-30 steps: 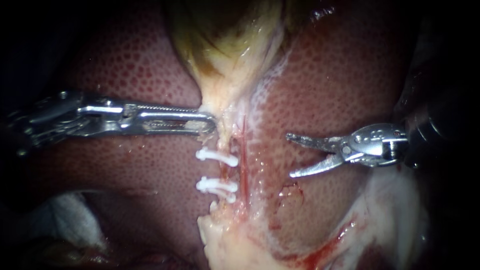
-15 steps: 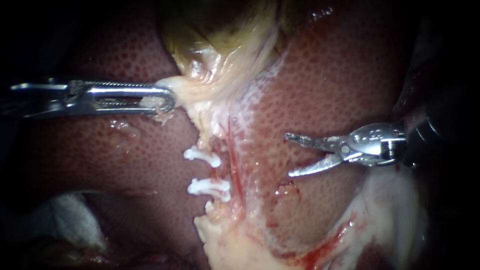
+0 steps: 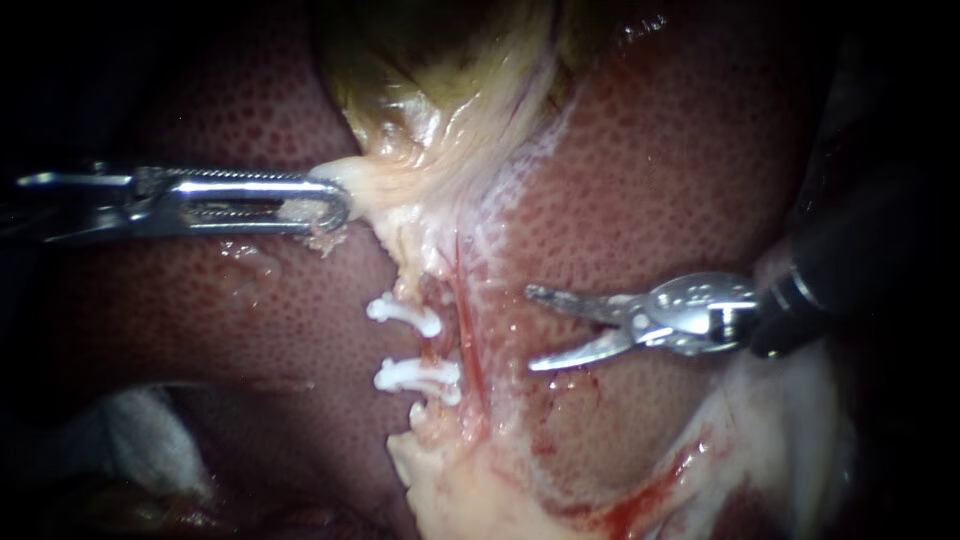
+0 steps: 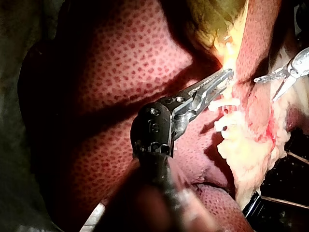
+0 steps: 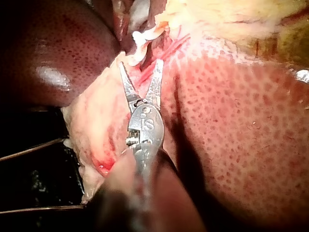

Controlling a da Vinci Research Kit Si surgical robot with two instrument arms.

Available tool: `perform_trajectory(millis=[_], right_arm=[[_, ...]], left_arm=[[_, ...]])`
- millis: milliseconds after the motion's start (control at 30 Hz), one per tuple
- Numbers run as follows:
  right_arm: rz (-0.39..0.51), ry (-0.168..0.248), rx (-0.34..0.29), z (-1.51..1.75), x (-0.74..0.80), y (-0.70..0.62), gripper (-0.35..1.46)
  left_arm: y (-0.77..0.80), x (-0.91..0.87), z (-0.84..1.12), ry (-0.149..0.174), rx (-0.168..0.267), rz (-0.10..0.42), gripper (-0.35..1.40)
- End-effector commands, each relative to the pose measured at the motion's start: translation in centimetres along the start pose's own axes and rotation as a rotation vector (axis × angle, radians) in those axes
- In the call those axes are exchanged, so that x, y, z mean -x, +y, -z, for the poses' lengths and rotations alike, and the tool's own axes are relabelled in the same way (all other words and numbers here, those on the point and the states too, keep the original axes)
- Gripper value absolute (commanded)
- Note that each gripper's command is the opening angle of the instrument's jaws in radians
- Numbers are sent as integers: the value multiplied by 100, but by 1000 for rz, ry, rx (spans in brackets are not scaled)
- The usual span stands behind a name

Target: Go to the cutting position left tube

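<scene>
The left tube [image 3: 432,346], likely soft and slippery (easily torn), carries two clips [image 3: 405,312]; the right instrument [image 3: 531,329], jaws apart, hangs near it; the left instrument [image 3: 325,203] clamps the gallbladder [image 3: 440,90]; best met between clips

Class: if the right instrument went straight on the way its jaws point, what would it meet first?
The right instrument would probably meet the thin red tube first, the white clips beyond; depth is unclear.

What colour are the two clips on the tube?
Both clips are white; the endoscope view shows them best.
</scene>
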Motion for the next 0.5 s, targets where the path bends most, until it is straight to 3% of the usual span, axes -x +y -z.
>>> perform_trajectory(millis=[33,233,500], right_arm=[[-6,-9,-6,-7,4,0,144],[-28,-29,-30,-48,24,-1,144],[-66,-42,-60,-81,31,-1,144]], left_arm=[[0,1,-1,0,0,0,-35],[2,3,-2,1,-2,-1,-35],[3,4,-2,3,-6,-2,-35]])
